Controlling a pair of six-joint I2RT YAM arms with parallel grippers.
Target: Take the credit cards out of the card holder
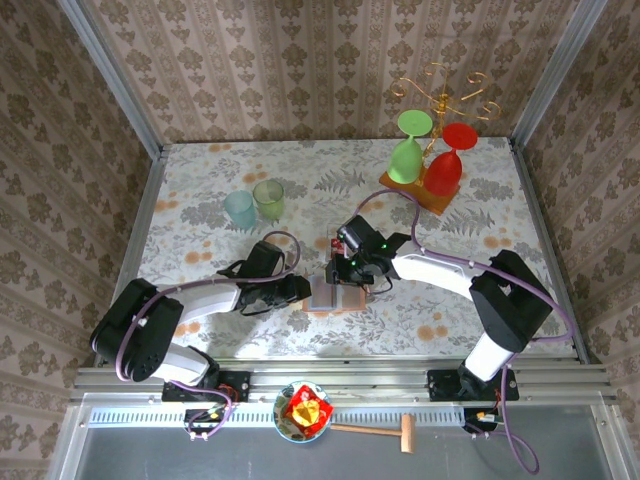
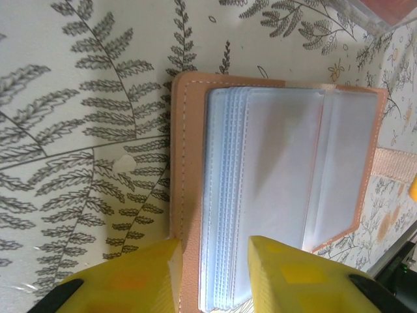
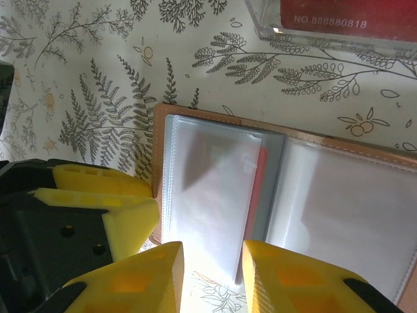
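— How far along are we?

— Partway, I'd judge. The card holder [image 1: 333, 298] lies open and flat by the middle of the tabletop's near edge. A numbered card [image 3: 339, 14] in a clear cover sits just beyond it. A red card [image 3: 261, 189] edge shows among the sleeves.

— And the arms?

— Both reach in low from either side. My left gripper [image 2: 212, 264] and right gripper [image 3: 212, 261] hover over the sleeves, jaws part spread, pinching nothing I can see.

Two tabletop robot arms seen from above: the left arm [image 1: 205, 297] and right arm [image 1: 440, 272] pair white-shelled links with bulky black joint housings; a purple cable loops along each; blocky yellow fingers [image 2: 130, 280] tip the left gripper [image 2: 212, 248]; the right gripper [image 3: 212, 251] matches, black-bodied behind.
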